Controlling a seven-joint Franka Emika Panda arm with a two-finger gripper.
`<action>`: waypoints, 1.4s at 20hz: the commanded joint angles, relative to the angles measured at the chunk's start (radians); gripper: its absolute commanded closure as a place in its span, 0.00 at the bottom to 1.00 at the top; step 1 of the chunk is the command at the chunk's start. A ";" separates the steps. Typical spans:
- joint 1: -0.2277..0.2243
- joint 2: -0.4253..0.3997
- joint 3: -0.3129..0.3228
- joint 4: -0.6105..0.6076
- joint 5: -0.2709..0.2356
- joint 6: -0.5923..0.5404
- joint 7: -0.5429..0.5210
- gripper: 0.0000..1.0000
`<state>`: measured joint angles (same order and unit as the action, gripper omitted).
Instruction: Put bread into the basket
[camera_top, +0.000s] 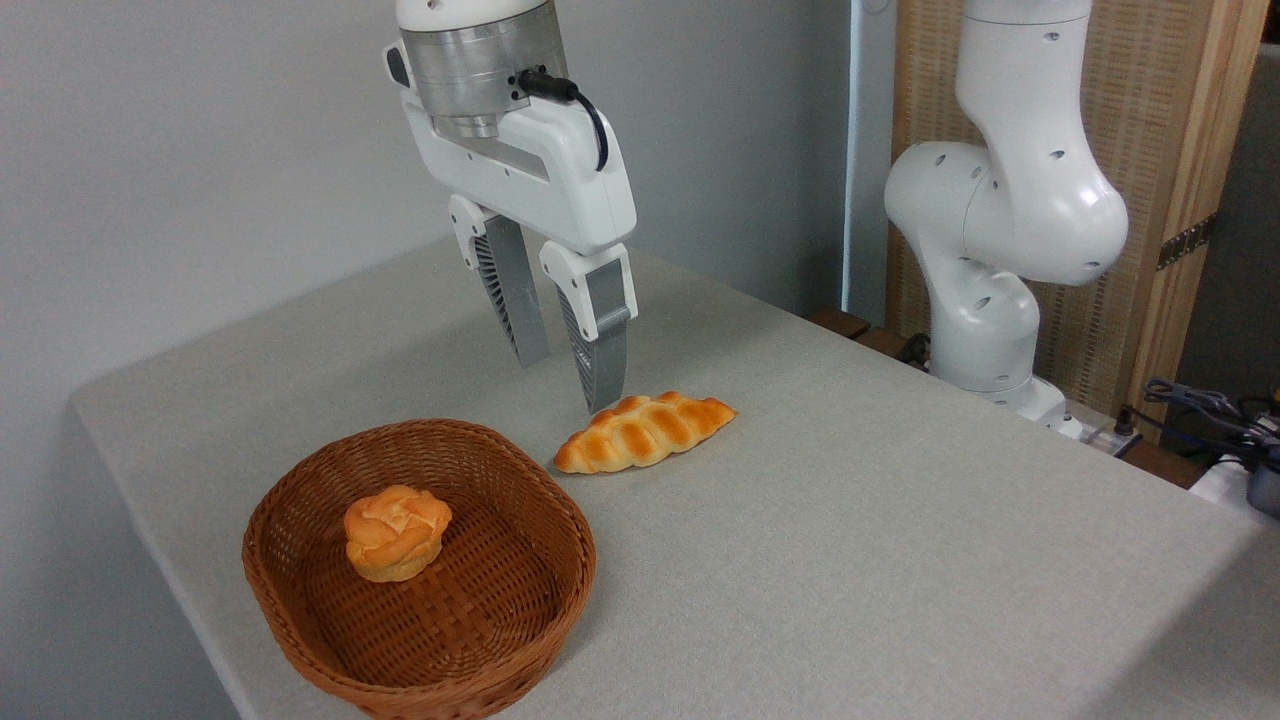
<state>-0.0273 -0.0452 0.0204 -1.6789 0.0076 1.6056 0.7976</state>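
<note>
The bread (645, 430), a golden-orange braided loaf, lies on the table just right of the basket. The reddish-brown wicker basket (300, 480) stands at the front left with a small round rose-shaped bun (395, 532) inside it. My gripper (567, 385) hangs above the table behind the loaf's left half, fingers pointing down. Its two grey fingers (600, 350) stand apart with nothing between them. The nearer fingertip overlaps the loaf's back edge in the picture; whether it touches the loaf I cannot tell.
The grey table (900, 560) ends at a front left edge close to the basket. The arm's white base (990, 250) rises at the back right, with cables (1210, 410) beside it. A grey wall stands behind.
</note>
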 joint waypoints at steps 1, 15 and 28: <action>0.003 -0.015 0.004 -0.012 -0.015 0.004 -0.006 0.00; -0.006 -0.114 -0.063 -0.114 -0.055 -0.007 -0.069 0.00; -0.152 -0.312 -0.099 -0.577 -0.055 0.190 -0.052 0.00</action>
<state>-0.1416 -0.2726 -0.0855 -2.1117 -0.0389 1.7028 0.7422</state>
